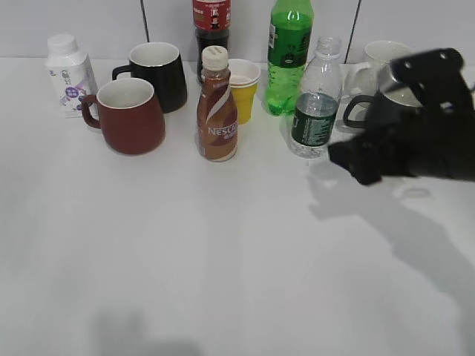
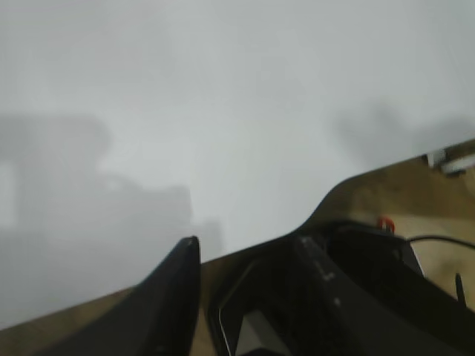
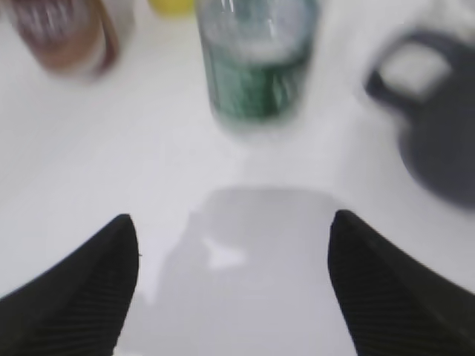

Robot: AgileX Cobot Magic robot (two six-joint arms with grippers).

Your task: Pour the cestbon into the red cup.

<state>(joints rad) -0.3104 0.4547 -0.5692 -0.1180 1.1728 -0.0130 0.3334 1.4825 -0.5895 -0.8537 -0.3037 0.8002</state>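
The cestbon (image 1: 317,111), a clear bottle with a dark green label and no cap, stands at the back right of the table. It shows blurred at the top of the right wrist view (image 3: 256,67). The red cup (image 1: 128,115) stands upright at the back left, white inside, handle to the left. My right gripper (image 1: 350,159) is open and empty, just right of and in front of the cestbon, apart from it; its fingers (image 3: 231,219) are spread wide above bare table. My left gripper (image 2: 245,242) hangs over the table's front edge with a gap between its fingers, holding nothing.
A brown Nescafe bottle (image 1: 217,107), a yellow paper cup (image 1: 243,90), a green soda bottle (image 1: 289,55) and a black mug (image 1: 159,74) stand between cup and cestbon. A white milk bottle (image 1: 69,74) is far left. A grey mug (image 3: 438,133) stands right of the cestbon.
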